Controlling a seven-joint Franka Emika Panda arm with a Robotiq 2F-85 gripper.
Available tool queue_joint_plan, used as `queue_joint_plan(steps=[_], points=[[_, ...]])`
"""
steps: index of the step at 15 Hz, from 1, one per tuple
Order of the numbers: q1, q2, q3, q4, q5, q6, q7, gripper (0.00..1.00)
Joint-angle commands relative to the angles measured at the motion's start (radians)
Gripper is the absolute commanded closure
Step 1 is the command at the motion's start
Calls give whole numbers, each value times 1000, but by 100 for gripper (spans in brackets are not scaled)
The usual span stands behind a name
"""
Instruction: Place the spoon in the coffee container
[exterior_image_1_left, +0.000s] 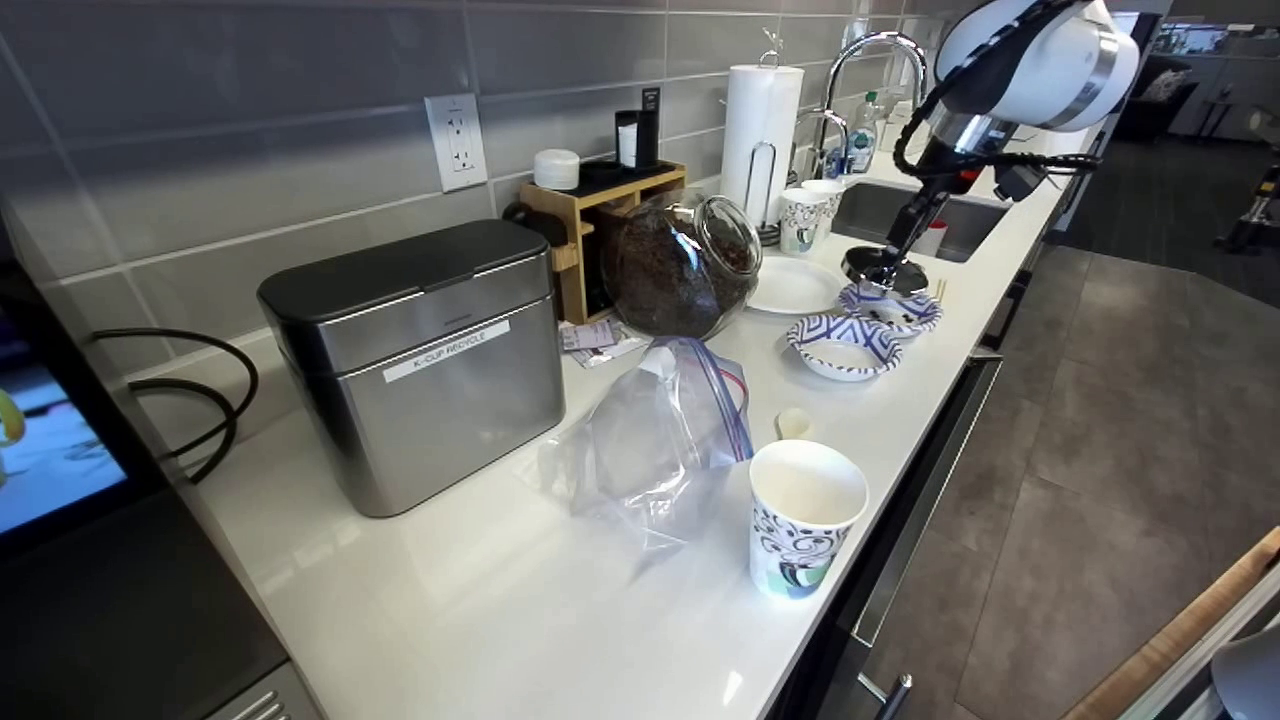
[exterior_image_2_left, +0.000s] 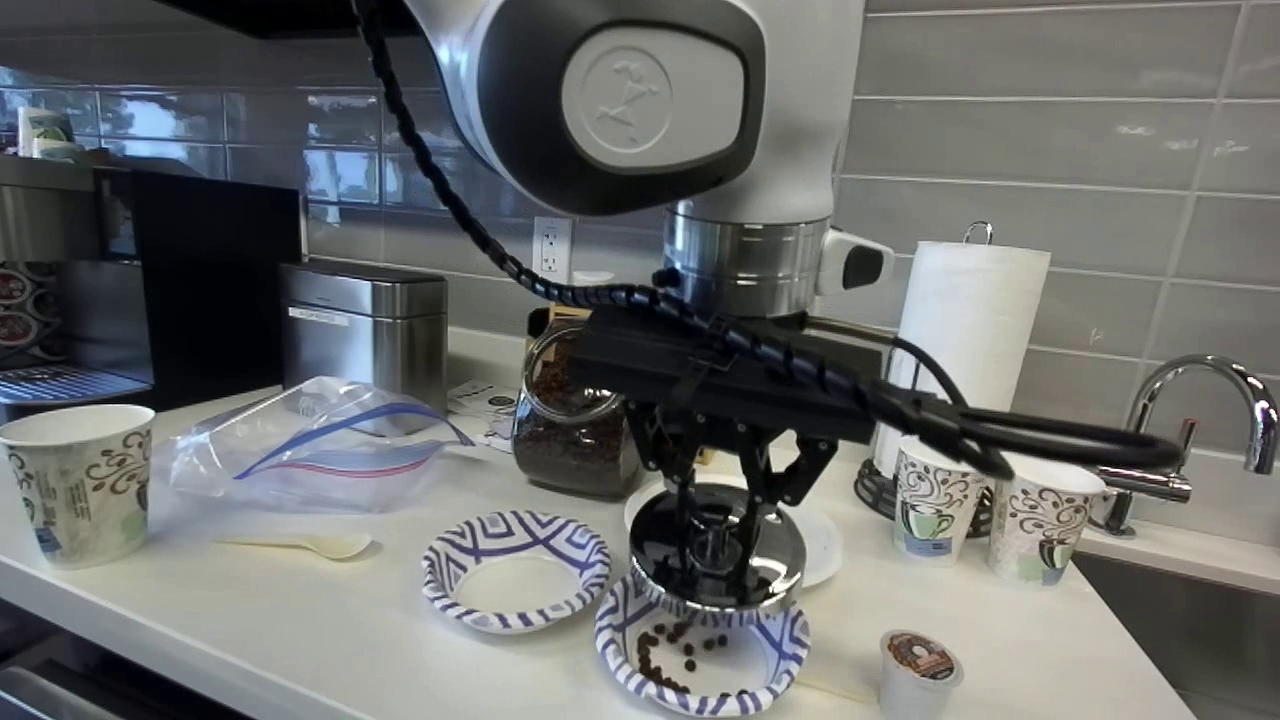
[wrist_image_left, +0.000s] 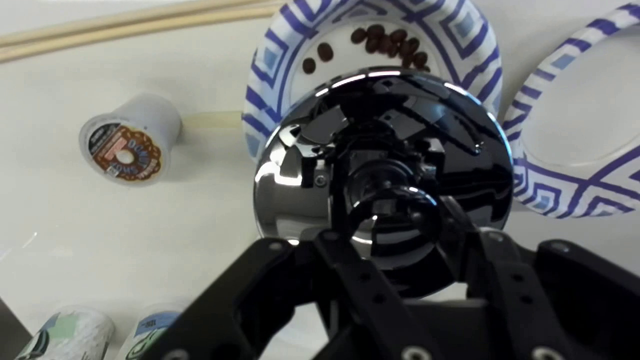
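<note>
"So, is the hand (exterior_image_2_left: 715, 548) holding anything?"

"Yes, a shiny metal lid (exterior_image_2_left: 655, 560), clasped by its knob (wrist_image_left: 392, 222). It hangs right of centre in an exterior view, over a blue-patterned bowl (wrist_image_left: 270, 75) with dark beans (wrist_image_left: 385, 44) in it; whether lid and bowl touch, I can't tell."

"And the spoon (exterior_image_2_left: 342, 546)?"

"Lying on the white surface (exterior_image_2_left: 380, 610) in the left half of that frame, well apart from the hand. It sits between a paper cup (exterior_image_2_left: 90, 490) at the left edge and the neighbouring bowl (exterior_image_2_left: 592, 560) (the spoon's pale tip (exterior_image_1_left: 793, 423) peeks out above the cup's rim in an exterior view)."

"Where is the coffee container (exterior_image_1_left: 665, 270)?"

"Near mid-frame in an exterior view, dark brown and rounded, its glass mouth (exterior_image_1_left: 735, 235) tilted towards the right. It is left of the hand in both exterior views."

"What else is on the surface?"

"A grey metal box (exterior_image_1_left: 455, 420) labelled K-CUP RECYCLE, left of centre there, with a crumpled plastic bag (exterior_image_1_left: 650, 440) beside it. A coffee pod (wrist_image_left: 130, 150) shows at the left of the wrist view, below two thin sticks (wrist_image_left: 140, 31)."

"And the room?"

"Grey tiled wall (exterior_image_1_left: 250, 100) across the upper left in an exterior view, a paper towel roll (exterior_image_1_left: 755, 140) and chrome tap (exterior_image_1_left: 885, 38) towards the upper right, brown-grey floor (exterior_image_1_left: 1100, 420) down the right side."
</note>
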Motion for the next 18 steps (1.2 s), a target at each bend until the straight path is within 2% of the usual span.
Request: queue_joint_plan(steps=[1, 7, 13, 18], points=[[18, -84, 4, -32, 98, -3, -91, 79], [107, -152, 11, -45, 198, 48, -145, 79], [202, -175, 33, -66, 256, 152, -142, 79], [255, -171, 75, -74, 372, 222, -185, 79]])
